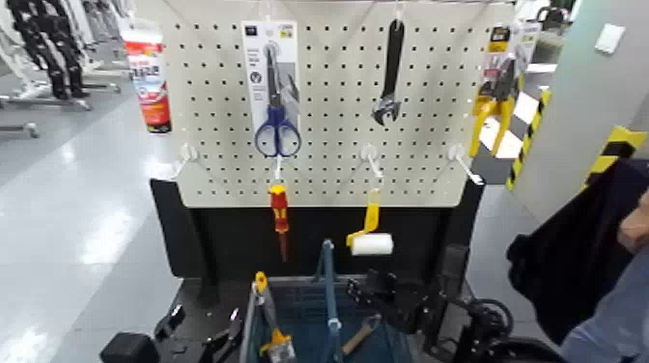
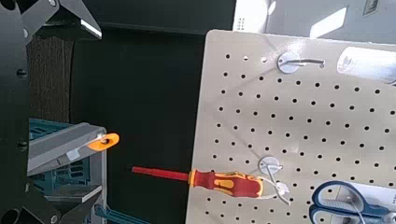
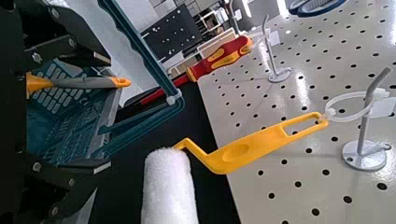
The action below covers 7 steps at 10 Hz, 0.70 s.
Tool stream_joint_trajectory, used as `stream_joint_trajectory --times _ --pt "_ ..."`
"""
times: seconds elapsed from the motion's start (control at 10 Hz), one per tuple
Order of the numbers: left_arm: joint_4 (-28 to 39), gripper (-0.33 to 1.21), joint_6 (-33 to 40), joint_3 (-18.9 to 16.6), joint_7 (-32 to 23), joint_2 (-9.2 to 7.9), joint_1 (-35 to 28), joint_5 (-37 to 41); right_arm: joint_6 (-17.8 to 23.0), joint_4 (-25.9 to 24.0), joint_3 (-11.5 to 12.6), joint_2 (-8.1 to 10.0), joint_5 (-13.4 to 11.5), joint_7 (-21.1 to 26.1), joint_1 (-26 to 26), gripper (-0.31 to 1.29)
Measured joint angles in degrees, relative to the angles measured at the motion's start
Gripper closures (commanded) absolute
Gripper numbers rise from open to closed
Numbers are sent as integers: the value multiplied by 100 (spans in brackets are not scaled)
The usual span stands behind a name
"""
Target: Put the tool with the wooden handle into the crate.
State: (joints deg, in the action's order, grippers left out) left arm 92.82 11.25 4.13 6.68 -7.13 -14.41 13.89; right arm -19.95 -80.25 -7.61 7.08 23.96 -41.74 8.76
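A: Where is your wooden-handled tool (image 1: 362,334)?

B: It's inside your crate (image 1: 311,293), toward the right side, its tan handle slanting. A scraper (image 1: 273,319) with a grey and yellow handle leans in the left part of the same crate.

A: And your right pincer (image 1: 371,293)?

B: It's by the crate's right side, above the rim, near the blue hoop handle (image 1: 331,288). Its two halves stand apart, with nothing clamped between them.

A: What about your left pincer (image 1: 205,338)?

B: That one waits beside the crate, on your left, low over the dark desk (image 1: 189,294). It stands apart too, and holds nothing.

A: What do you have on the pegboard (image 1: 329,92)?

B: Along the top, from your left: a red and white tube (image 1: 148,82), blue-handled scissors (image 1: 277,133), an adjustable wrench (image 1: 390,77) and yellow-handled pliers (image 1: 495,111). Below them hang your red-and-yellow screwdriver (image 1: 280,210) and, to its right, the white paint roller (image 1: 372,241) with its yellow handle.

A: Anyone near you?

B: A person's hand (image 1: 634,227) shows at the far right, beside dark cloth (image 1: 584,246).
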Motion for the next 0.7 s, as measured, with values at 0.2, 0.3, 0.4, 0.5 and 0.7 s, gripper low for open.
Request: stream_joint_trajectory --times 0.2,0.3,0.4,0.5,0.7 --pt "-9 15 0 -8 0 0 -8 0 -36 -150 82 4 -178 0 -25 5" --pt "-9 15 0 -8 0 1 -9 0 -79 -261 134 4 -290 18 -55 7" --pt "-9 15 0 -9 0 1 -11 0 -117 -393 189 0 -385 83 -106 7" --pt "-9 15 0 -9 0 2 -15 3 -168 -595 263 -14 -479 199 -205 7" --pt "-9 15 0 -13 0 2 -18 8 -262 -1153 430 -59 -631 585 -535 7"
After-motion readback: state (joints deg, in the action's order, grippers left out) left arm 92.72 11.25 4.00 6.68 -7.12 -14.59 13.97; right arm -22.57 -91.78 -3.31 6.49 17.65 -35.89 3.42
